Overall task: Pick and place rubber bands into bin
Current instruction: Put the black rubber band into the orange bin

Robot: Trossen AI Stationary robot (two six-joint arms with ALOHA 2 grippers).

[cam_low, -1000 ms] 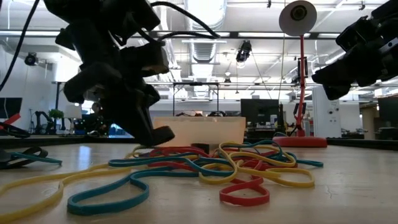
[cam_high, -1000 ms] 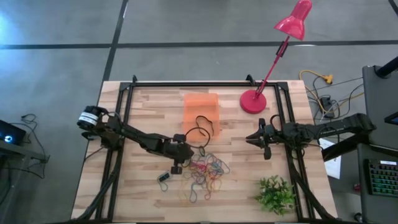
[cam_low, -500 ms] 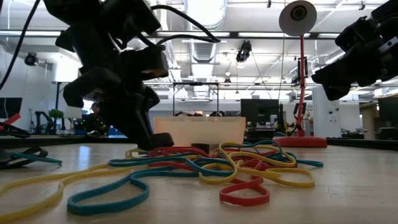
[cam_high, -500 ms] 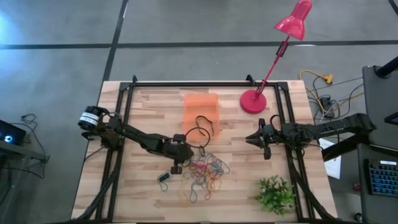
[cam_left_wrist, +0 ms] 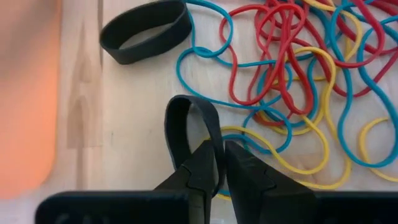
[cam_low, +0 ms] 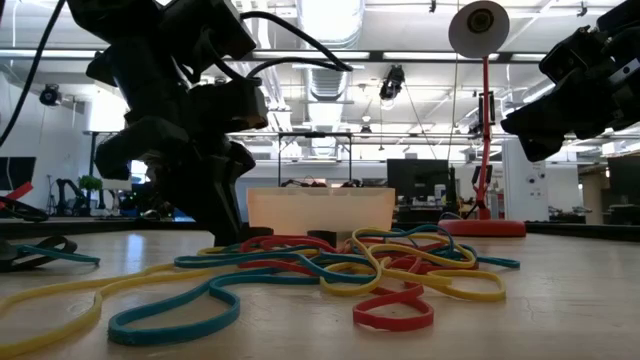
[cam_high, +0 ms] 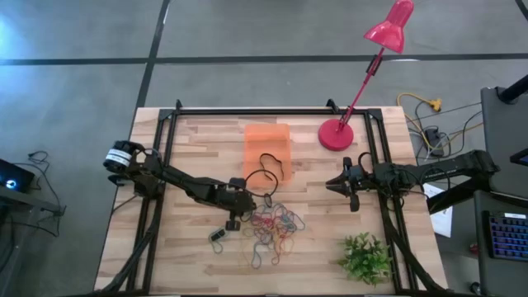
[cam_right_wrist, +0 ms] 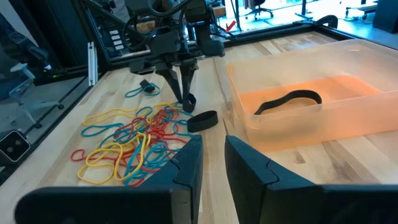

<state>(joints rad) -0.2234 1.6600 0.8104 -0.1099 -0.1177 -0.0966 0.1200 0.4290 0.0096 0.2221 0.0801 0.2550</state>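
A tangle of red, yellow and blue rubber bands (cam_high: 276,224) lies on the wooden table, near of the orange bin (cam_high: 266,144). One black band (cam_right_wrist: 289,99) lies inside the bin, and another (cam_left_wrist: 146,31) lies flat on the table by the bin. My left gripper (cam_left_wrist: 219,149) stands at the pile's left edge, shut on a third black band (cam_left_wrist: 186,121). My right gripper (cam_high: 351,186) waits at the table's right side, above the table, a little open with nothing between its fingers (cam_right_wrist: 239,165). My left gripper pinches the black band's near end (cam_left_wrist: 211,134) between its two fingertips. The fingers (cam_right_wrist: 183,93) slant down from the table's left. The rest of the loop stands out ahead of the fingertips, its lower edge on the wood.
A red desk lamp stands with its round base (cam_high: 336,134) at the far right, beside the bin. A small green plant (cam_high: 365,257) sits at the near right corner. A thick black cable loop (cam_high: 266,177) hangs between bin and pile. Two loose bands (cam_high: 217,235) lie left of the pile.
In the low view my left gripper's fingertips have stayed shut and come down a little at the edge of the pile, the arm sinking with them. The pile of bands lies as before.
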